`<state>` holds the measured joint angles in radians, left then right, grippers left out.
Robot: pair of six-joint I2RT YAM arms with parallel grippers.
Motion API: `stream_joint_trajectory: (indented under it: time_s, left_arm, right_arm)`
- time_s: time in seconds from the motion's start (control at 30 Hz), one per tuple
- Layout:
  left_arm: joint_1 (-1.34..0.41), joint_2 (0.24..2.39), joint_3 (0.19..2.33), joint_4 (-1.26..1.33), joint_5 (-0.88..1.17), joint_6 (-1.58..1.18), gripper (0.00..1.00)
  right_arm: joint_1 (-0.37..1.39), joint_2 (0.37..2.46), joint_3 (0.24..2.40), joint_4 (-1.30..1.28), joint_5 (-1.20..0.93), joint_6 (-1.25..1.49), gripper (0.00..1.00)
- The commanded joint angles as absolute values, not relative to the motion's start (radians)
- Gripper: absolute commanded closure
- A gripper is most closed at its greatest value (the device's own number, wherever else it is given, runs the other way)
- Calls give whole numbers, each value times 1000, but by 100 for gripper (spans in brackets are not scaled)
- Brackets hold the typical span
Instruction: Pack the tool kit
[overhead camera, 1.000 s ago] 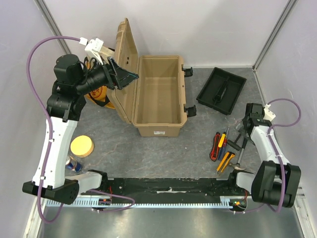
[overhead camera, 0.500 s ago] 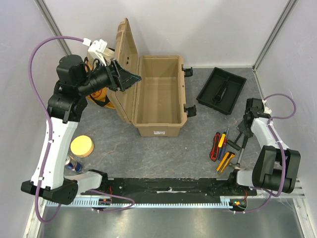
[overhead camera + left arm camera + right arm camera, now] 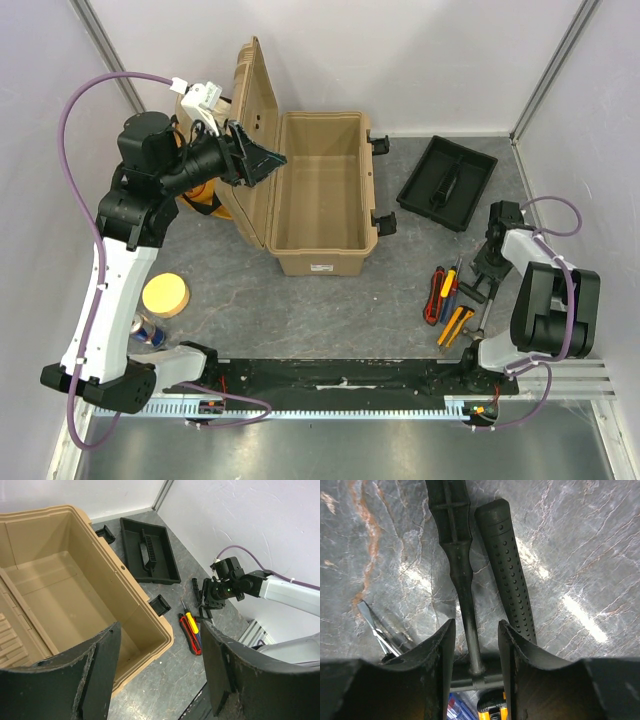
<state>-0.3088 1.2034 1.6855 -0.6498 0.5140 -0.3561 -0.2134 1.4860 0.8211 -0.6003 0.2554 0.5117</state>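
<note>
The tan toolbox stands open with its lid raised at the left and nothing inside it. Its black inner tray lies apart at the right. Small hand tools lie on the floor at the front right. My right gripper is down among them. In the right wrist view it is open and straddles the thin shaft of a black-handled tool, with gaps on both sides. A dotted black grip lies beside it. My left gripper hangs open and holds nothing, above the box's lid side.
An orange-yellow cloth bag sits behind the lid at the left. A round yellow disc and a can lie near the left arm's base. Screwdriver tips and a yellow-handled tool crowd the right fingers.
The right wrist has turned a little, bringing the gripper down over the black tool's shaft with narrower jaws. The left arm has shifted slightly right.
</note>
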Motion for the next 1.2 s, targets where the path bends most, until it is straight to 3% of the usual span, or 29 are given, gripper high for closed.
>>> stream_joint_trajectory:
  time_s: [0.0,0.1,0.3,0.5,0.73,0.97,1.17]
  left_arm:
    - [-311,1206,1677,-698,482,-316,29]
    - [-310,1206,1680,-696,483,-321,29]
    - [-311,1187,1674,-696,486,-330,29]
    - [-311,1172,1675,-701,489,-337,29]
    - [-311,1169,1672,-707,447,-356,29]
    - [-311,1167,1674,-726,384,-371,29]
    - [-310,1166,1672,-721,370,-376,29]
  right_arm:
    - [-216,1512,801,-569,244,514,57]
    - [-216,1513,784,-554,219,511,67]
    - [-216,1488,773,-529,206,515,100]
    - [-216,1330,871,-606,245,552,100]
    - [-154,1192,1190,-678,203,548,100]
    - [193,1242,1443,-517,71,479,100]
    - [470,1356,1515,-350,165,479,100]
